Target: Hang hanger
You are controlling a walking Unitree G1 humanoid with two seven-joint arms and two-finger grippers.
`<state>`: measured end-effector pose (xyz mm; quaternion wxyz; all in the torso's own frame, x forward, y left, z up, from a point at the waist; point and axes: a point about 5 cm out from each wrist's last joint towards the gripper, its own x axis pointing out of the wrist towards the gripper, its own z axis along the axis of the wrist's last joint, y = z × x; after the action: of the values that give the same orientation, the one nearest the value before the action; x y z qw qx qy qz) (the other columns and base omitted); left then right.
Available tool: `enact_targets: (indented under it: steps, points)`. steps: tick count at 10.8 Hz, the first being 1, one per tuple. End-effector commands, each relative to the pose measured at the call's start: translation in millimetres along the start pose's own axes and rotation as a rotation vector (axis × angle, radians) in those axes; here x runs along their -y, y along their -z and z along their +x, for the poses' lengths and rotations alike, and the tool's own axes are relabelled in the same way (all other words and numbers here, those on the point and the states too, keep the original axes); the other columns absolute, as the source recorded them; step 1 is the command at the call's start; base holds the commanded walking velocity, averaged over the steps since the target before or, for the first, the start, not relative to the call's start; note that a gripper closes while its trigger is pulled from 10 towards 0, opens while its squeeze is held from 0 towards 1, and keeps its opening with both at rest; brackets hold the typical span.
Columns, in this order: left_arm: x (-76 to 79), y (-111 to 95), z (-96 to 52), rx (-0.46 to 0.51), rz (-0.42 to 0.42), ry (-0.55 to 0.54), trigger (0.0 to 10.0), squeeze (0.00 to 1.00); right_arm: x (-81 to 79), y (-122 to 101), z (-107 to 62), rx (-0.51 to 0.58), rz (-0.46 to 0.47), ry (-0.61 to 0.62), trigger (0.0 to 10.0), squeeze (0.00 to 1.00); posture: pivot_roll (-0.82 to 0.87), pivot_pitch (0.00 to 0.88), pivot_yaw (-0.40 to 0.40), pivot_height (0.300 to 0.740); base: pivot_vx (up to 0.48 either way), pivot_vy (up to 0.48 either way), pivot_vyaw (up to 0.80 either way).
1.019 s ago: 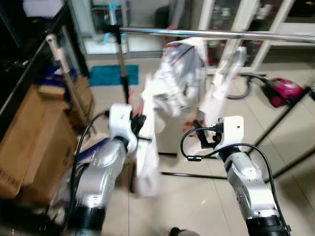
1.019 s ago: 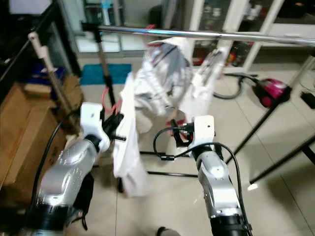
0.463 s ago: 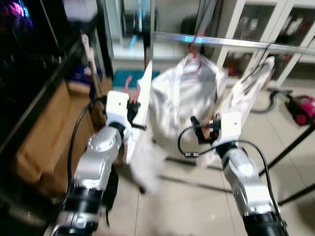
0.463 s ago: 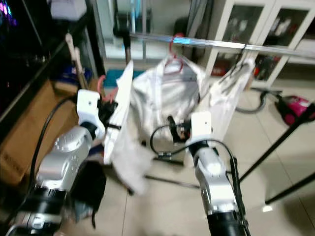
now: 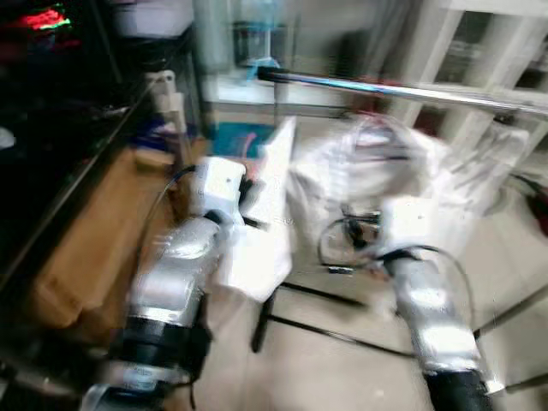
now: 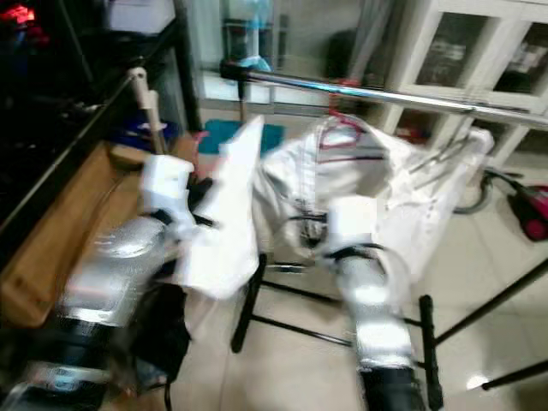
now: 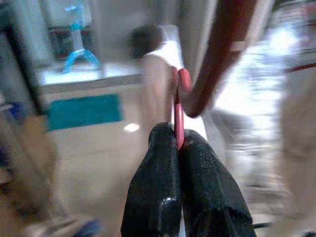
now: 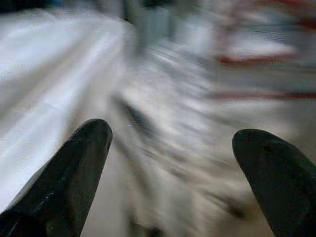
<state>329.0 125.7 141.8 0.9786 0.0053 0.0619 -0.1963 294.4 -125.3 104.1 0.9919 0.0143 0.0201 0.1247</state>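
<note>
Red hanger (image 7: pixel 178 106) pinched between the left gripper's (image 7: pixel 177 148) closed fingers; seen along the wrist, a thin red wire runs straight out from the fingertips, with the thicker red curve of the hook just beyond. A white garment (image 6: pixel 229 214) hangs from it, draped down just to the right of the left gripper in front of the robot. Head views are motion-blurred, so fine detail is lost.

The rail (image 6: pixel 377 94) runs across the upper part of the scene, a chrome bar on a black stand (image 6: pixel 244 304), its near end post at the robot's left. The held hanger sits below the rail and toward that left end. Key relation: rail is above and ahead of the left gripper, long axis left-to-right across the view, so the hook likely has to go up and over the bar from the near side. Left arm is the one nearer that end and already holds the load.

Already on the rail: another red hanger (image 6: pixel 342 128) with a white shirt (image 6: pixel 342 171), more white clothing (image 6: pixel 445 171) further toward the right end.

Right gripper (image 8: pixel 173 163) spread wide, nothing between the fingers, facing blurred white fabric. It sits at mid-height under the rail, close to the hung shirt.

Cardboard box (image 5: pixel 86 231) on the floor at left, white cabinets (image 6: pixel 479 60) behind.
</note>
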Motion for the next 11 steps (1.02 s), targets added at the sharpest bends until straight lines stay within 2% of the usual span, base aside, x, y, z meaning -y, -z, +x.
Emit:
enact_targets:
  steps: [1,2,6,8,9,10,11]
  points:
    - [19.3,-20,9.7,0.068,0.008,0.085,10.0,0.00,16.9,2,-5.3,-0.010,-0.019,0.051,10.0,0.00,0.05,0.000,0.013,0.740,0.450,0.000,0.00]
    - [15.0,-24,14.0,0.056,-0.002,0.068,10.0,0.00,17.1,3,-5.5,-0.012,-0.020,0.052,10.0,0.00,0.04,0.000,0.016,0.740,0.424,0.000,0.00]
    - [6.0,-35,23.3,0.041,0.024,0.059,10.0,0.00,18.0,5,-7.5,-0.019,-0.025,0.053,10.0,0.00,0.03,0.000,0.022,0.740,0.000,0.000,0.00]
    - [9.1,-44,31.2,0.035,0.026,0.092,10.0,0.00,16.8,6,-8.8,-0.025,-0.023,0.050,10.0,0.00,0.03,0.000,0.023,0.740,0.000,0.000,0.00]
    - [11.8,-57,40.0,0.024,0.039,0.113,10.0,0.00,15.8,7,-10.0,-0.028,-0.024,0.047,10.0,0.00,0.02,0.000,0.029,0.740,0.000,0.000,0.00]
    - [17.5,-68,49.6,0.018,0.010,0.138,10.0,0.00,15.8,8,-12.8,-0.034,-0.026,0.048,10.0,0.00,0.01,0.000,0.036,0.740,0.000,0.000,0.00]
    - [28.1,-82,62.5,0.022,-0.060,0.172,10.0,0.00,15.4,10,-15.6,-0.043,-0.029,0.050,10.0,0.00,-0.01,0.000,0.042,0.740,0.000,0.000,0.00]
